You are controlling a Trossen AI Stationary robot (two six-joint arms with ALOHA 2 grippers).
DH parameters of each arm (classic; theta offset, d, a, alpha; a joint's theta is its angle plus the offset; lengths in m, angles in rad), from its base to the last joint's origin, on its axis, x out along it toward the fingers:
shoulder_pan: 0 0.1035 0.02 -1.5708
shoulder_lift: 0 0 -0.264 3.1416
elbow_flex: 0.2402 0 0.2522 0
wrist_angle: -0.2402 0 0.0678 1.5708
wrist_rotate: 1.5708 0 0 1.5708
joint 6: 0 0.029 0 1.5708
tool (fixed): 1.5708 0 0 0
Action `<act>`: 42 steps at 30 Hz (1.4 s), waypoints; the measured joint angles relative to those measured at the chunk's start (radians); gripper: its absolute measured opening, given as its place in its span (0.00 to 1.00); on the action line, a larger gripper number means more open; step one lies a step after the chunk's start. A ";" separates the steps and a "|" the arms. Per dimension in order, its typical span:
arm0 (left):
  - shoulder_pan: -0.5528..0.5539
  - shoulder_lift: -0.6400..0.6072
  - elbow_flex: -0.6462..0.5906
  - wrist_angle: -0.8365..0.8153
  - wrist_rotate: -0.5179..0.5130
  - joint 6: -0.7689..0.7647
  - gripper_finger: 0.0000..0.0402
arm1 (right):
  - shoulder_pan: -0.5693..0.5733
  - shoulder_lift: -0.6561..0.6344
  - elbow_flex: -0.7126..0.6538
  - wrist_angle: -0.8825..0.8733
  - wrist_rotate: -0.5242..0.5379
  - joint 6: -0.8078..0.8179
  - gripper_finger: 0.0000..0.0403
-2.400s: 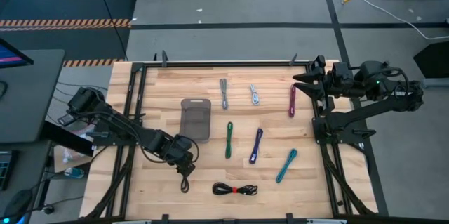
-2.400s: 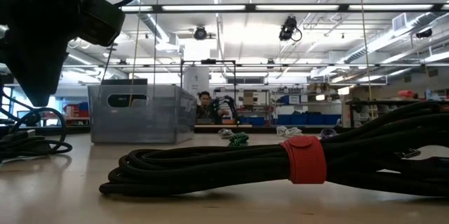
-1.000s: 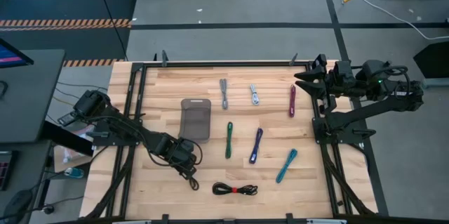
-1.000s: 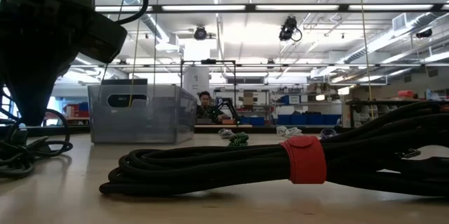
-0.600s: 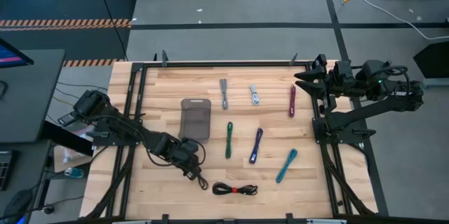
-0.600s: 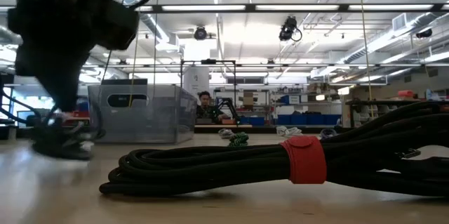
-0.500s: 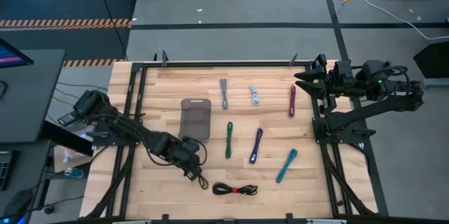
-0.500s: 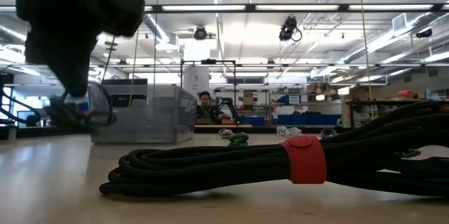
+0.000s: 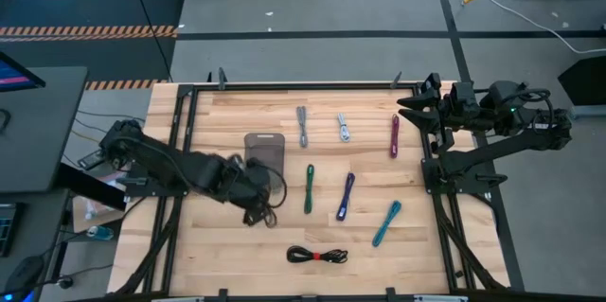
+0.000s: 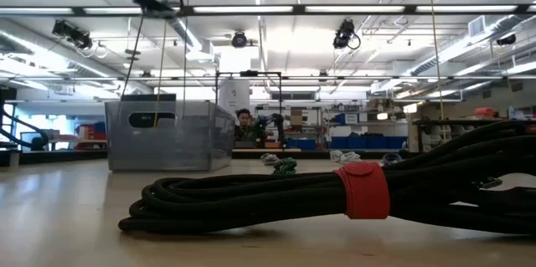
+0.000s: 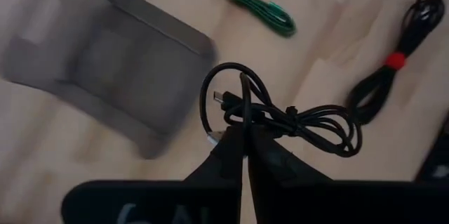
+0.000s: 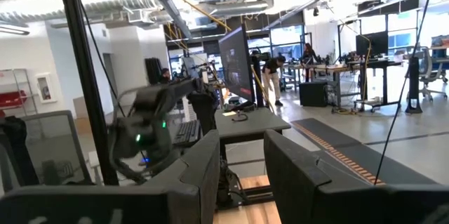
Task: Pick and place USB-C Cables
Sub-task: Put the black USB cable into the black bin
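Note:
My left gripper [image 9: 256,203] hangs over the table just near of the grey tray [image 9: 264,158], shut on a loose black cable [image 11: 287,117]. On the wood lie more USB-C cables: grey [image 9: 302,126], silver [image 9: 343,127], magenta [image 9: 395,135], green [image 9: 309,188], purple [image 9: 346,196], teal [image 9: 386,223], and a black red-tied bundle [image 9: 317,256]. That bundle fills the foreground of the low view [image 10: 335,192]. My right gripper [image 9: 409,113] waits raised at the far right edge, open, with nothing between its fingers [image 12: 203,168]. My left gripper pinches a few strands of the black cable's coil [image 11: 245,120] between its two fingertips, coming from above and pointing down. The rest of the cable spreads in slack loops past the fingertips, one plug end [image 11: 223,99] sticking free. The cable is lifted clear of the table.
The tray [image 11: 98,69] lies right beside the held cable, and in the low view it stands at the left [image 10: 167,137]. The table's black frame rails [image 9: 303,84] run along its edges. Bare wood lies at the near left of the table [image 9: 208,255].
My left gripper has risen from the table near its front edge, going up out of the low view. It has gone toward the far edge, up to the tray, and has shut. The black cable has come up with it, lifted clear of the wood.

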 joint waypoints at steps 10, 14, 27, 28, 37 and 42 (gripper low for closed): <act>0.165 0.000 0.216 -0.186 -0.046 0.399 0.02 | 0.000 0.000 0.000 0.000 0.000 0.010 0.30; 0.247 0.000 0.240 -0.191 -0.049 0.535 0.02 | 0.000 0.000 0.000 0.000 0.000 0.011 0.30; 0.524 0.001 0.242 -0.109 0.061 0.876 0.02 | 0.000 0.000 0.000 0.000 0.000 0.029 0.30; 0.543 0.001 0.242 -0.103 0.072 0.893 0.02 | 0.000 0.000 0.000 0.000 0.000 0.029 0.30; 0.664 0.006 0.188 -0.067 0.177 0.991 0.02 | 0.000 0.000 0.000 -0.001 0.000 0.028 0.30; 0.693 0.006 0.054 0.021 0.219 1.016 0.02 | 0.000 0.000 0.000 -0.001 0.000 0.026 0.30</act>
